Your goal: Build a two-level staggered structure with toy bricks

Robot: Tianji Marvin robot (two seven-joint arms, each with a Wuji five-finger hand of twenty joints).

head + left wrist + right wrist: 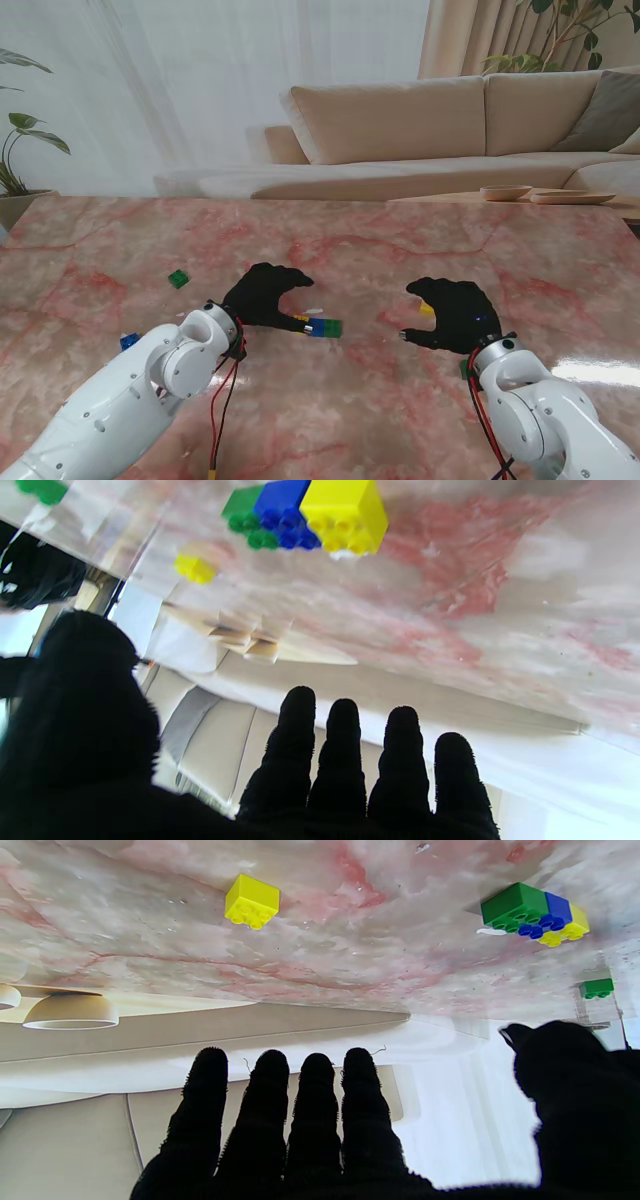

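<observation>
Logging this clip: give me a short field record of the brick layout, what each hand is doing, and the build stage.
base row: yellow, blue and green bricks joined in a line on the marble table
second level: none yet
loose yellow brick: alone, by the right hand
loose green brick: far left, apart from the row
blue brick: beside the left forearm
left hand: open, over the row's yellow end, holding nothing
right hand: open, holding nothing

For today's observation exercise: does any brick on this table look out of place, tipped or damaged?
Nothing looks tipped or damaged. The row of three bricks sits flat, studs up, colours side by side. The yellow brick and green brick lie apart from it, as loose pieces would.
</observation>
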